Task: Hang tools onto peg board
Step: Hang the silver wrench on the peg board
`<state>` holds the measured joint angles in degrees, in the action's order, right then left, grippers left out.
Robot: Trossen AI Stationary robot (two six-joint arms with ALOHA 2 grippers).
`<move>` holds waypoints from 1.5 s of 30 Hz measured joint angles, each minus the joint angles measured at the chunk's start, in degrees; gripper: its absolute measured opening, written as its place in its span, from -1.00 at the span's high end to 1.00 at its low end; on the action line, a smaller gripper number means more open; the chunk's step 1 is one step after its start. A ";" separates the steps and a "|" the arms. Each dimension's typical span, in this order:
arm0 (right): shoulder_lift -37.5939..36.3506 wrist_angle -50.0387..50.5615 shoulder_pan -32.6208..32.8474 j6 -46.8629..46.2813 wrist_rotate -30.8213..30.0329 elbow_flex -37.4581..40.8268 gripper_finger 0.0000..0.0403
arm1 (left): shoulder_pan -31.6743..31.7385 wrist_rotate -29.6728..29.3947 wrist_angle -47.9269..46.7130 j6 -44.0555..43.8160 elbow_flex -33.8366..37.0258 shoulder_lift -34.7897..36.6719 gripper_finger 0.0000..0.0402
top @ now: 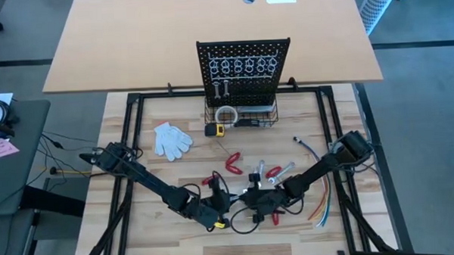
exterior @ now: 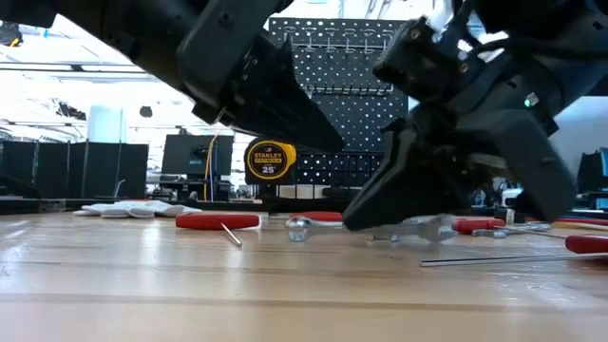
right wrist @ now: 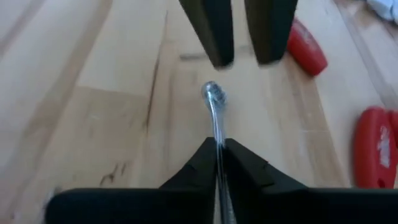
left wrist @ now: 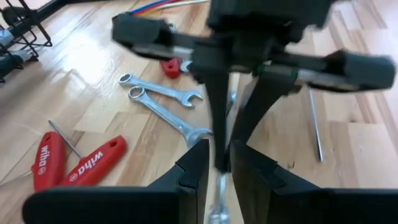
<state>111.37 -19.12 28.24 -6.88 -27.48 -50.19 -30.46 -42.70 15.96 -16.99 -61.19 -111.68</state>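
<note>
Fingers on your right gripper (right wrist: pixel 219 155) are pressed together on a slim silver wrench (right wrist: pixel 214 102) lying on the table's near middle. Your left gripper (left wrist: pixel 217 171) sits just beside it, its fingers a narrow gap apart above the same wrench, and you cannot tell whether they touch it. Two more wrenches (left wrist: pixel 163 99) and red-handled screwdrivers (left wrist: pixel 74 162) lie nearby. Farther off stands the peg board (top: pixel 244 66).

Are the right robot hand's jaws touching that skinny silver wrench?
Touching. The right wrist view shows the right gripper with its jaws pinched shut on the silver wrench, whose ring end sticks out in front with no gap.
</note>
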 joint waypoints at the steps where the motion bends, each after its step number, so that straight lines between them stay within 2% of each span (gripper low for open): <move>1: -0.02 -0.32 0.27 0.17 -0.03 0.15 0.92 | -0.06 0.05 -0.37 -0.03 0.00 0.00 0.69; 5: -0.02 -0.57 0.75 -0.56 0.36 0.87 0.98 | -0.17 0.21 -1.70 -0.15 0.00 0.00 0.69; 8: -0.02 -0.88 0.39 -2.11 0.57 1.00 0.91 | -0.17 0.34 -1.68 -0.29 0.00 0.00 0.69; 14: 0.00 -2.52 0.39 -3.16 2.11 1.01 0.56 | -0.17 3.89 -3.12 -0.83 0.00 0.00 0.69; 20: 0.00 -8.62 0.59 -2.26 1.37 1.00 0.15 | -0.17 4.33 -3.21 -0.83 0.00 0.00 0.69; 25: 1.79 -10.22 -0.24 -4.50 0.39 0.94 0.02 | -0.17 4.42 -3.22 -0.83 0.00 0.00 0.69; 29: 5.34 -11.56 -0.69 -5.60 0.32 0.93 0.06 | -0.17 4.46 -3.26 -0.85 0.00 0.00 0.69; 33: 5.80 -10.84 -0.81 -7.00 0.61 0.83 0.18 | -0.17 4.48 -3.43 -0.95 0.00 0.00 0.69; 41: 6.50 -5.73 -2.76 -12.16 5.71 0.59 0.62 | -0.17 4.40 -4.65 -1.09 -0.02 0.20 0.69; 45: 6.46 -5.27 -3.10 -12.29 6.26 0.62 0.81 | -0.45 0.00 -7.62 -3.07 -0.02 1.31 0.69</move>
<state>117.82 -24.40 25.15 -19.18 -21.22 -49.57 -30.91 -42.70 8.34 -20.06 -61.21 -110.36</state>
